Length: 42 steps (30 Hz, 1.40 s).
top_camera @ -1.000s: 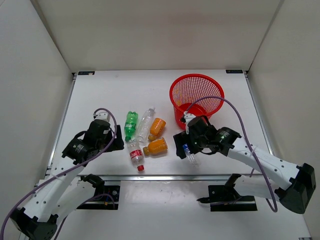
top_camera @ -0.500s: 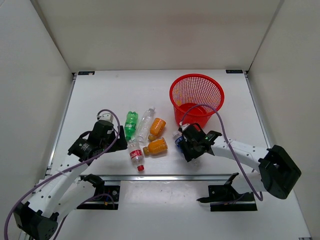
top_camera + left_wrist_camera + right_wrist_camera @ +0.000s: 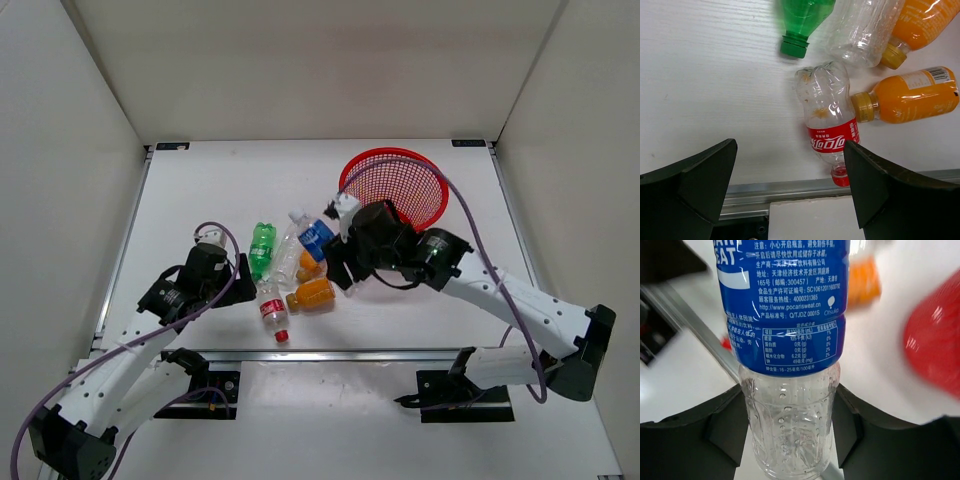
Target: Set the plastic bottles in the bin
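Above the desk (image 3: 200, 190), the right claw (image 3: 790, 430) grasps the blue-labelled bottle (image 3: 785, 315); the left claw (image 3: 790, 160) stands released. Carrying step is judged under way; next, bring the bottle over the bin (image 3: 400, 185) and release.

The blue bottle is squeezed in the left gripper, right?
Not the left. The blue bottle is squeezed in the right gripper, whose fingers are shut on its clear part. The right wrist view shows it. The left gripper is open above the red-label bottle.
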Each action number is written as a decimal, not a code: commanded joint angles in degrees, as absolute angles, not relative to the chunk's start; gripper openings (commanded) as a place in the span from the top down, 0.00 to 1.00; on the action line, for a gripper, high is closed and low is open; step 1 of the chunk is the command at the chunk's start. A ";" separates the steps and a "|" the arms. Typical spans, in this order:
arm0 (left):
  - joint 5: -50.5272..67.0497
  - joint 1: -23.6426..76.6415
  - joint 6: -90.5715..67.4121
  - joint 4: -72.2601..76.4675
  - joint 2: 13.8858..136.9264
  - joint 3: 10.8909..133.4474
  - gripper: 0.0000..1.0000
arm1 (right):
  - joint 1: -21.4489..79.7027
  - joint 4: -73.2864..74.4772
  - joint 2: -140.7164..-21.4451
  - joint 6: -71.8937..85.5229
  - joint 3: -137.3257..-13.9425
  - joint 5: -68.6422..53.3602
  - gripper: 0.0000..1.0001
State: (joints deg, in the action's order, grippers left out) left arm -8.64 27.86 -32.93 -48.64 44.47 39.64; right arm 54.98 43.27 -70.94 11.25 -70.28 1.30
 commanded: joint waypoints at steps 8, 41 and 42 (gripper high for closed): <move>-7.39 29.00 -34.89 -46.58 45.26 41.13 0.01 | 30.60 35.25 -79.88 0.89 -91.76 -1.76 0.55; -6.42 37.71 -41.84 -27.00 64.68 31.73 0.05 | -20.92 44.48 -45.54 16.16 -44.67 -0.44 0.01; -6.16 37.18 -41.31 -26.46 64.77 30.51 0.06 | -21.27 43.34 -44.83 17.04 -43.00 -0.87 0.01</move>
State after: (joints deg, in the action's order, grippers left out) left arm -5.78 38.04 -40.91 -30.74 64.25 32.77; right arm -20.60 46.17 -47.77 13.67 -45.15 -1.04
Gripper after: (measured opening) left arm 0.952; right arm 0.993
